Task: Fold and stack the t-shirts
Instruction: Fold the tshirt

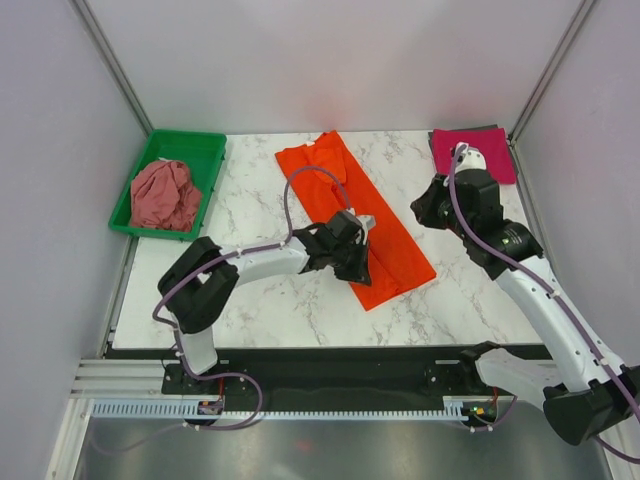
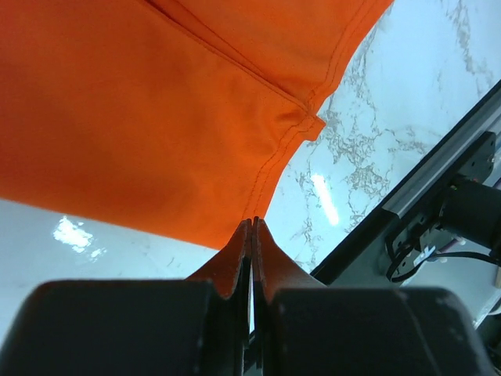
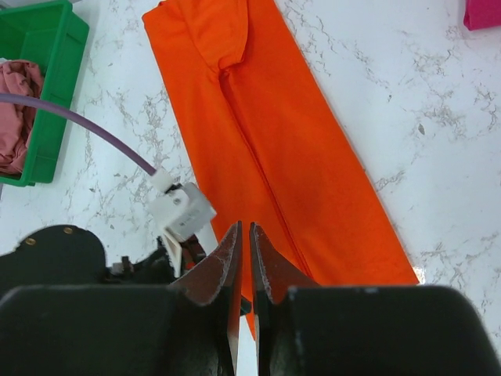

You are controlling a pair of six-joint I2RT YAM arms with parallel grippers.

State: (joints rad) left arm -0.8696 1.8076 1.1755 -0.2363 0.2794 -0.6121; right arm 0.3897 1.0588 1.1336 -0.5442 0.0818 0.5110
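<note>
Smooth orange t-shirt [image 1: 355,215], long folded strip

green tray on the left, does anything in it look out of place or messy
Yes. The dusty rose shirt lies crumpled in a heap inside the green tray, unfolded, while the orange shirt is spread in a long strip and the pink shirt lies flat at the far right corner.

Left arm reaches across the table's middle, its left gripper [image 2: 252,235] shut and empty just above the bright orange cloth t-shirt's [image 1: 360,215] edge; right arm rises near the far right corner, right gripper [image 3: 243,258] jaws nearly together, empty.
</note>
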